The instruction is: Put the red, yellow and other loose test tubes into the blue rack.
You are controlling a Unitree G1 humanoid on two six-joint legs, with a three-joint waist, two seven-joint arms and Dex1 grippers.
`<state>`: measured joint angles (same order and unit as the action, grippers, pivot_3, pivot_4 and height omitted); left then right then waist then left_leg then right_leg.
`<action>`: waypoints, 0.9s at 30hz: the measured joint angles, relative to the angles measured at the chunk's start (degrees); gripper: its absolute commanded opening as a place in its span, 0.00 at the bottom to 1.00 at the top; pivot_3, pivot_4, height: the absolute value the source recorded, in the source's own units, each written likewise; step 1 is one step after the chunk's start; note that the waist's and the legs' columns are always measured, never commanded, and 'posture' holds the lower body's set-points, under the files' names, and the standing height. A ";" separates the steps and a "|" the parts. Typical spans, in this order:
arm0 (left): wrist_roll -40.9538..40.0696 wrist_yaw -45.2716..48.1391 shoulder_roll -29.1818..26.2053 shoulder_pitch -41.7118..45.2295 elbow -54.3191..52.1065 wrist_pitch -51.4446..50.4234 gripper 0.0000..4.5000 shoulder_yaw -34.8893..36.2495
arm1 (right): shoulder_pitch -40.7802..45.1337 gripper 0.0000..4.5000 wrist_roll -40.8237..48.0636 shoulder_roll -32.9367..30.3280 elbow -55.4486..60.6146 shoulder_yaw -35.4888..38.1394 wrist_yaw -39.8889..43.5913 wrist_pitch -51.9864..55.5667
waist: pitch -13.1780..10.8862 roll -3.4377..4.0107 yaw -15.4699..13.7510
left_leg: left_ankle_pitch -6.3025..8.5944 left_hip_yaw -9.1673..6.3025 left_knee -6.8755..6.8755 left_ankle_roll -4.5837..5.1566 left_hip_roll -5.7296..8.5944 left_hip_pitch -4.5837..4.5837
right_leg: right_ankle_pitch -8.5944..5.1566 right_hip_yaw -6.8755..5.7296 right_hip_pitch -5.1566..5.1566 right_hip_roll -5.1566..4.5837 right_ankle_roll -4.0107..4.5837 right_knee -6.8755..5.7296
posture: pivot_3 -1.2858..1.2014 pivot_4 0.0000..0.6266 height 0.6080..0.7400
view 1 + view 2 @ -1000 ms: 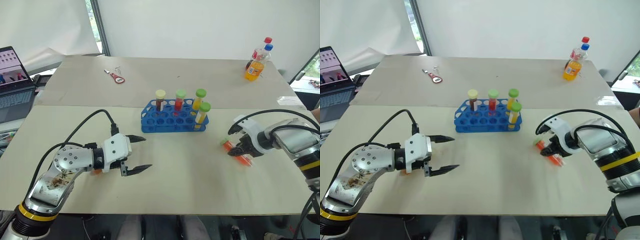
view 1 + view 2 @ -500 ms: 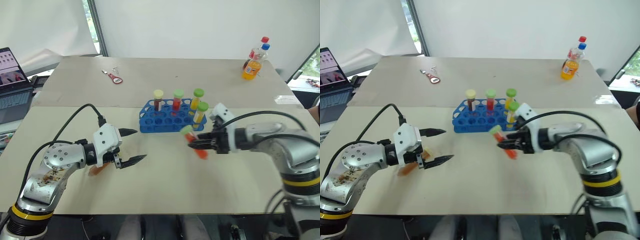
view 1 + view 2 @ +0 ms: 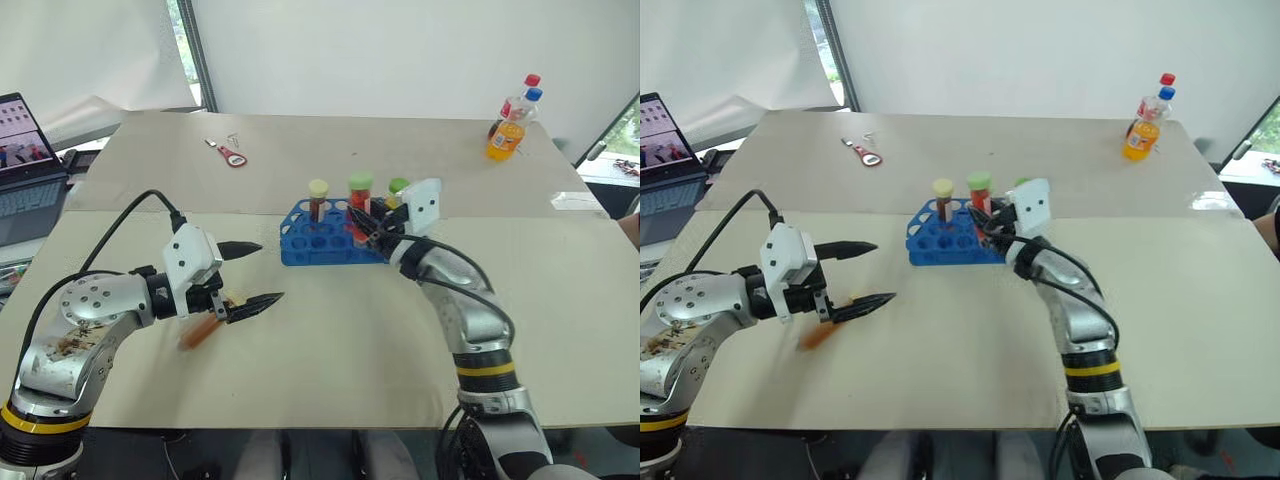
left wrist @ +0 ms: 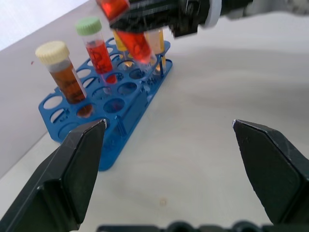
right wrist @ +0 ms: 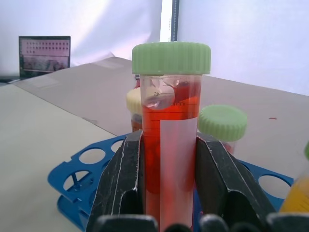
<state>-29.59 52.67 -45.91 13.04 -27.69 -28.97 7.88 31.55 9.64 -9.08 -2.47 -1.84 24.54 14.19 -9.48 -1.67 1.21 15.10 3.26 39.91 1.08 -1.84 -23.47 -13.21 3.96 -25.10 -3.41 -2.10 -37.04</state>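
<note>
Head views: right gripper (image 3: pixel 368 226) clamped on red tube (image 3: pixel 358 224), poised over blue rack (image 3: pixel 315 245) for insertion.
Left wrist view: left gripper (image 4: pixel 169 169) spread wide, empty, above counter (image 4: pixel 207 145).
Right wrist view: red tube held upright between fingers (image 5: pixel 120 183), aligned for a hole.

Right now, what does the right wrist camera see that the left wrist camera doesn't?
Right wrist view: the green cap of the red tube, and a laptop screen. Left wrist view: the open left gripper and the tube's bottom end by the rack holes. Both: the blue rack and the right gripper shut on the red tube.
</note>
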 measured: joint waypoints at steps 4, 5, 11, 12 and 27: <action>-0.23 0.59 -0.45 0.17 0.00 -1.13 1.00 -0.27 | -0.04 0.23 -2.83 2.01 -5.11 -0.60 -2.77 -6.90 | 0.00 0.00 0.08 | 0.00 0.00 -0.02 0.00 0.00 0.03 | 0.00 0.00 0.02 0.00 0.00 -0.02 | 0.52 0.24 0.95; -0.48 0.70 -0.55 0.19 -0.01 -1.48 1.00 -0.35 | -0.02 0.23 -3.71 2.30 -6.24 -0.71 -3.63 -8.65 | 0.00 0.00 0.09 | 0.00 0.00 -0.02 0.00 0.00 0.04 | 0.00 0.01 0.03 -0.01 0.00 -0.02 | 0.52 0.24 0.95; -1.27 1.69 -0.66 0.28 -0.05 -1.90 1.00 -0.49 | -0.02 0.23 -6.23 3.89 -10.75 -1.53 -6.42 -14.70 | 0.00 0.00 0.22 | 0.00 -0.01 -0.03 -0.01 -0.01 0.15 | 0.00 0.01 0.10 0.00 0.01 -0.04 | 0.52 0.24 0.95; -1.25 1.95 -0.66 0.24 0.06 -1.61 1.00 -0.55 | -0.11 0.23 -6.30 4.23 -11.66 -1.51 -6.95 -15.01 | 0.00 0.00 0.22 | 0.00 0.00 -0.03 -0.01 -0.01 0.15 | 0.00 0.01 0.09 -0.01 0.01 -0.03 | 0.52 0.24 0.95; -2.31 -0.06 1.39 0.54 0.91 -2.44 1.00 -0.55 | -3.66 0.69 -4.86 9.43 -16.07 0.67 -10.23 -20.02 | 0.01 0.01 1.25 | 0.00 -0.37 -0.08 -0.01 -0.02 0.16 | 0.01 0.03 0.09 -0.03 0.03 -0.07 | 0.52 0.24 0.95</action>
<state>-31.90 52.61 -44.52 13.58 -26.78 -31.41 7.33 27.89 4.78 0.35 -18.54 -1.17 14.31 -5.83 -9.48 -1.67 2.46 15.09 2.89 39.83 1.06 -1.86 -23.31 -13.20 3.98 -25.01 -3.44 -2.07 -37.11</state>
